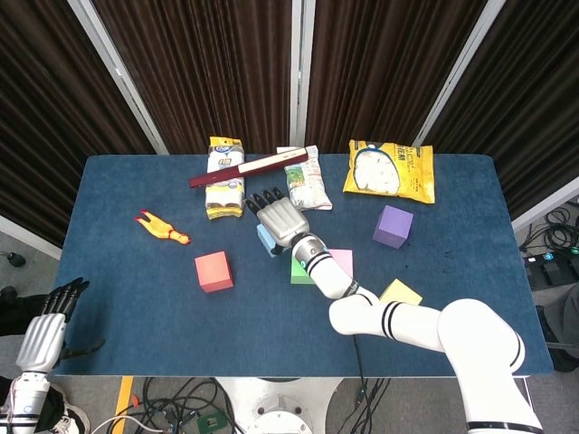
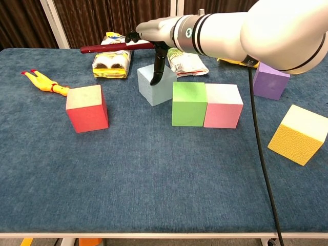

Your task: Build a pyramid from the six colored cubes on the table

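- Left hand (image 1: 50,330) hung off the table's (image 2: 154,205) near-left edge, fingers apart, holding nothing; only the head view showed it. Broad bare cloth lay along the near side.
- Yellow cube (image 2: 299,134) sat near-right; red cube (image 2: 87,108) left.
- Green cube (image 2: 188,103) touched pink cube (image 2: 222,105).
- Right hand (image 2: 154,43) rested over the light blue cube (image 2: 154,86), thumb against its side; firm grip unclear.
- Purple cube (image 2: 270,80), snack bags (image 1: 389,170) and rubber chicken (image 1: 161,228) lay farther back.

Robotics lab test station: blue-covered table (image 1: 136,289) backed by dark curtains (image 1: 208,63), loose cables (image 1: 181,398) on the floor beneath the table.
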